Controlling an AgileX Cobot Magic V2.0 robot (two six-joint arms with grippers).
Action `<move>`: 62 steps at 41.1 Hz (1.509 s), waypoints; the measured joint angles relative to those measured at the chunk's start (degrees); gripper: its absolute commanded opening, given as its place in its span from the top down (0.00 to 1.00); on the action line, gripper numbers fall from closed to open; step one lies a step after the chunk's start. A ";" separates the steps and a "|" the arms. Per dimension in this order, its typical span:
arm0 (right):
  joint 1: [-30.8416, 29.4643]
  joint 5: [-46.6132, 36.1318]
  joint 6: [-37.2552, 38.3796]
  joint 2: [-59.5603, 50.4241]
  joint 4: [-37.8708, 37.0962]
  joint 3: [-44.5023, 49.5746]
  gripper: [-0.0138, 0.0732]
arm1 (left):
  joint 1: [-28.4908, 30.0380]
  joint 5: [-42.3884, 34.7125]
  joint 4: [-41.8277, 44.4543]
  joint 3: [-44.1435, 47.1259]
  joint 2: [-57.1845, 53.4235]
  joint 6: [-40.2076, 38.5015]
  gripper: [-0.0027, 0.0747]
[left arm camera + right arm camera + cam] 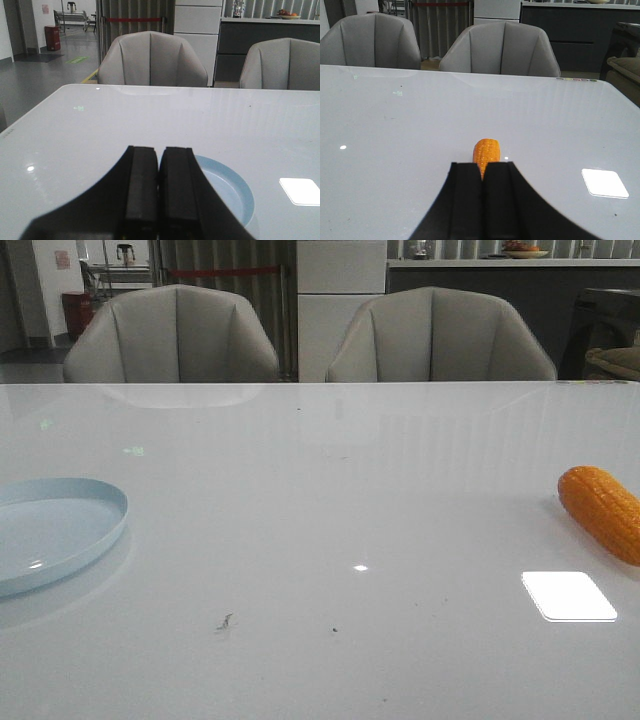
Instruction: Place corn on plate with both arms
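The orange-yellow corn (603,511) lies on the white table at the far right, partly cut by the front view's edge. The pale-blue plate (55,528) sits at the far left. Neither gripper shows in the front view. In the left wrist view my left gripper (159,152) is shut and empty, with the plate (235,187) just beyond and beside its fingers, partly hidden by them. In the right wrist view my right gripper (483,167) is shut and empty, with the corn (486,151) lying just past its fingertips, its near end hidden.
Two grey chairs (175,335) (440,337) stand behind the table's far edge (320,383). A bright lamp reflection (568,595) lies on the glossy top in front of the corn. A wide stretch of bare table separates corn and plate.
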 measured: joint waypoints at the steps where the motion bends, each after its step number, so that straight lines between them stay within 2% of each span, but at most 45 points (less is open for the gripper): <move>1: 0.00 0.00 0.00 0.00 0.00 0.00 0.78 | 0.00 -0.69 0.00 0.00 0.00 0.00 0.84; 11: 0.00 -1.86 0.00 0.00 0.00 0.00 0.78 | 0.00 -12.05 0.00 0.00 0.00 0.00 0.84; 17: 0.00 -8.15 0.00 0.00 0.00 0.00 0.78 | 0.00 -23.68 0.00 0.00 0.00 0.00 0.84; 20: 0.00 -11.07 0.00 0.00 0.00 -0.71 0.78 | 0.00 -25.76 0.00 -0.10 0.00 0.00 0.84; 27: 0.00 -8.32 0.43 0.00 0.09 -11.02 0.78 | 0.00 -21.23 1.92 -5.64 0.00 0.00 0.84; 31: 0.00 -3.59 0.43 0.94 0.09 -19.76 0.78 | 0.00 -14.90 6.05 -11.51 0.00 0.00 0.84; 36: 0.00 0.98 0.43 6.64 0.09 -28.44 0.78 | 0.00 -8.95 8.88 -19.38 2.61 0.00 0.84; 43: 0.00 3.69 0.43 18.40 0.09 -37.10 0.78 | 0.00 -7.09 9.75 -28.50 12.56 0.00 0.84; 51: 0.00 3.87 0.46 33.89 0.09 -42.83 0.78 | 0.00 -7.10 9.87 -35.11 26.52 0.00 0.84; 62: 0.00 4.38 0.46 48.54 0.09 -43.24 0.78 | 0.00 -6.21 9.97 -35.37 43.44 0.00 0.84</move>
